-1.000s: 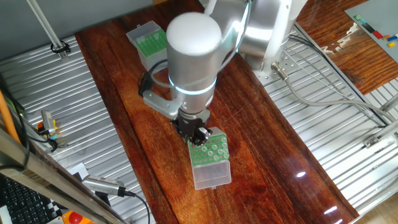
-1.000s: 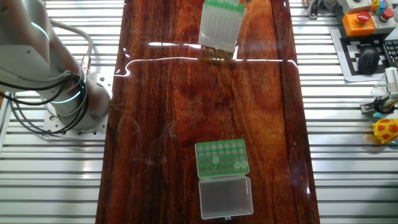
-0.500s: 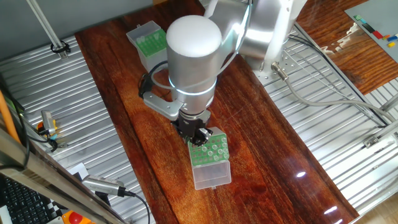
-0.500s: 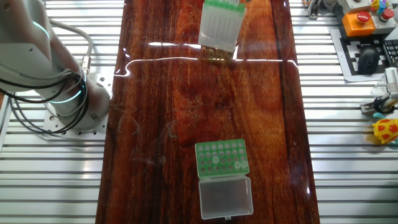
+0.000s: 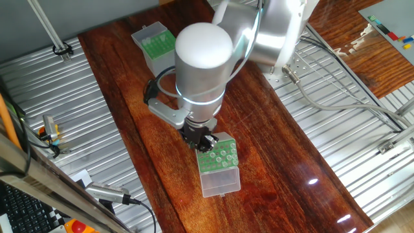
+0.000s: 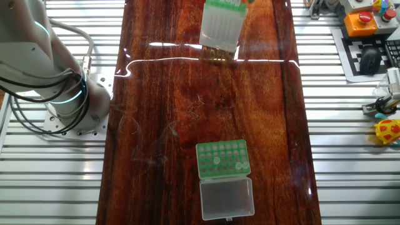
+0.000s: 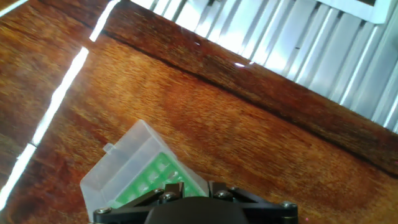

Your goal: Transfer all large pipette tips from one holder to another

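Pick-up step: gripper (image 5: 206,141) poised over the low green rack (image 6: 223,159), at the edge away from its opened clear lid (image 6: 227,197). The taller translucent box (image 6: 220,25) stands well apart, far down the desk (image 6: 156,112). Next: descend squarely onto one large pipette tip (image 6: 217,160). Jaws in view; likely empty.

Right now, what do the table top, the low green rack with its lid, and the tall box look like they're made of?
Table top: likely varnished wood, with reddish grain and glossy reflections. Low green rack: apparently opaque moulded plastic, with a grid of holes; its lid, folded open, looks like clear plastic. Tall box: translucent whitish plastic, probably, with a green top.
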Available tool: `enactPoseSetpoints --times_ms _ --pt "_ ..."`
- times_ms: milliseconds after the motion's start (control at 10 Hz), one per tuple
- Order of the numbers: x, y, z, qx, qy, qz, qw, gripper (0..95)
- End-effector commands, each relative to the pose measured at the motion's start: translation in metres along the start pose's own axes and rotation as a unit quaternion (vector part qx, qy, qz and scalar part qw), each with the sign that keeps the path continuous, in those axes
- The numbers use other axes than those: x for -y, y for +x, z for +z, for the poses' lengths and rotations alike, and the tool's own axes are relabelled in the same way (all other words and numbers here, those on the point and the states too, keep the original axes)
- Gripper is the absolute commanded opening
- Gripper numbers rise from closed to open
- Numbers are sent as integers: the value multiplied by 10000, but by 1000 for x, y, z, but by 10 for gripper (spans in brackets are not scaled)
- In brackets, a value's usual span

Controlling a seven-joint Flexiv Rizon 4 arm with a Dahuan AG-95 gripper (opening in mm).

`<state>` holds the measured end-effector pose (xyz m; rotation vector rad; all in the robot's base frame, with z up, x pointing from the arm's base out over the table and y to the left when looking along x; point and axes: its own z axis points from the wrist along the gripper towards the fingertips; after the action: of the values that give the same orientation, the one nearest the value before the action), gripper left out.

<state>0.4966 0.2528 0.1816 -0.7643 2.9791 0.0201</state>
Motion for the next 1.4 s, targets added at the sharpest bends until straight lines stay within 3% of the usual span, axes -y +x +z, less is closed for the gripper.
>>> enactPoseSetpoints --times_ms 100,500,1400 --pt "4 1 4 3 -15 -21 10000 190" --pt "6 1 14 32 -3 -75 10000 190" --pt "3 10 18 38 -3 -163 9999 190"
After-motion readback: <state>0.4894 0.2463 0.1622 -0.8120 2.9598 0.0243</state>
